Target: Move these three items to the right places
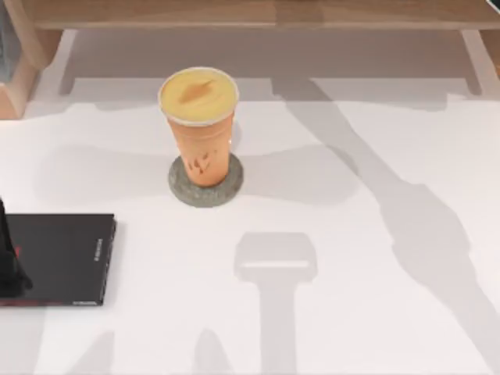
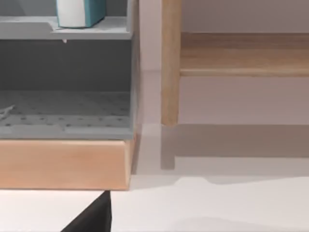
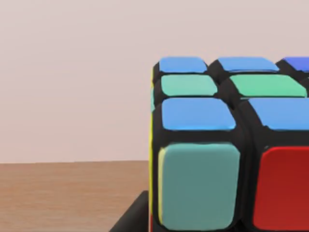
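A tall orange drink cup [image 1: 200, 129] with a pale orange top stands upright on the round grey coaster [image 1: 179, 187] in the upper middle of the top view, left of centre. The coaster's rim shows all round the cup's foot. Both rest on the white desk [image 1: 351, 312], which is crossed by long grey shadows.

In the lower left of the top view the flat black book [image 1: 66, 258] lies flat on the desk. A dark part of the left arm [image 1: 8, 262] stands over its left end at the frame's edge. Whether the left tool is open or closed cannot be told.

In the left wrist view, the thick light-blue book [image 2: 79, 12] stands on the upper grey shelf [image 2: 96, 29] of a unit with a wooden base [image 2: 63, 164], at the frame's upper left. A wooden post [image 2: 170, 63] rises just beside the unit. A black corner [image 2: 94, 217] juts in at the bottom edge; what it belongs to cannot be told.

In the right wrist view, the Rubik's cube [image 3: 217, 145] sits very close to the lens, in the right half of the frame, showing blue, green, teal and red squares. A brown wooden surface [image 3: 63, 193] lies behind it at lower left, with a black edge [image 3: 130, 220] at the cube's lower corner. Whether the right tool is open, closed or gripping the cube cannot be told.
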`<state>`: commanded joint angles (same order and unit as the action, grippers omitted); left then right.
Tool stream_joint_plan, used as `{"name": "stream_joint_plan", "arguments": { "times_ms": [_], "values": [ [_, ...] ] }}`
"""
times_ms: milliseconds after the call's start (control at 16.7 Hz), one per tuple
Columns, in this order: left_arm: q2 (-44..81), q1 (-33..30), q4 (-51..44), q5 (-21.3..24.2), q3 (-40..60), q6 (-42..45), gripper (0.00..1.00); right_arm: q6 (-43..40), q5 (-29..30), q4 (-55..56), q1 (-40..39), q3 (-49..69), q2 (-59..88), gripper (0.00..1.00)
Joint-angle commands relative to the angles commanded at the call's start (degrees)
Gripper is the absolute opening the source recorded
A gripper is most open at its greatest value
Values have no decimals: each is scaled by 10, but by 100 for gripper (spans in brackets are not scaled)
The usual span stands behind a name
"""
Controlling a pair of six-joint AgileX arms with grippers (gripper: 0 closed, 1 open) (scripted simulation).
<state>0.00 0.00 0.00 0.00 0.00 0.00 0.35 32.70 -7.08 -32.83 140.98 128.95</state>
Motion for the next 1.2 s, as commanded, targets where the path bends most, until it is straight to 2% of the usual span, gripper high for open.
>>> {"name": "stream_joint_plan", "arguments": {
  "times_ms": [420, 1200],
  "values": [
    [0, 0, 0, 0, 0, 0, 100, 5, 19, -41, 3, 30, 42, 0],
    [0, 0, 0, 0, 0, 0, 100, 5, 19, -41, 3, 30, 42, 98]
  ]
}}
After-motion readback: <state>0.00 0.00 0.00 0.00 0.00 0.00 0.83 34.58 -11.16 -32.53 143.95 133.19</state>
